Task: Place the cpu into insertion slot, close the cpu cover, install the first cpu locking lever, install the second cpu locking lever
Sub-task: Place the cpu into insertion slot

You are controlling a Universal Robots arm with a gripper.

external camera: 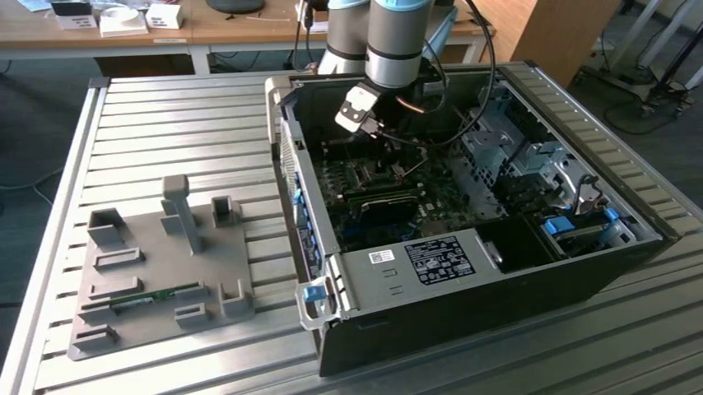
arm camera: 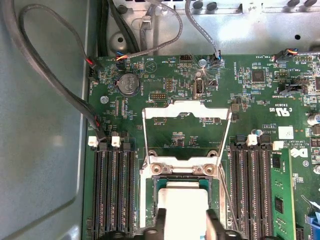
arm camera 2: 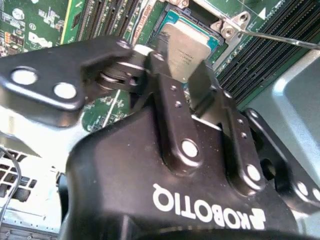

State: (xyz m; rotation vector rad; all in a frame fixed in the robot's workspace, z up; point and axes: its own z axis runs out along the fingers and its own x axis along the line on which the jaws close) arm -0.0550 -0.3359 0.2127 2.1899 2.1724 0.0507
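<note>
The tool [arm camera 2: 182,67], narrowed, hangs empty over the cpu [arm camera 2: 187,42] in the insertion slot [arm camera: 182,179].

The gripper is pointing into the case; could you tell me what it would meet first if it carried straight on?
Probably the insertion slot: the cpu already sits in it and the gripper's empty fingers hang right over it, so the fingers would land there first. How far apart they are is unclear.

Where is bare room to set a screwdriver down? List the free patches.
Free: the slatted table between the grey fixture tray and the wooden desk, and its corner beside the computer case. Crowded: inside the case, where the claw hangs over the cpu among memory slots and cables.
</note>
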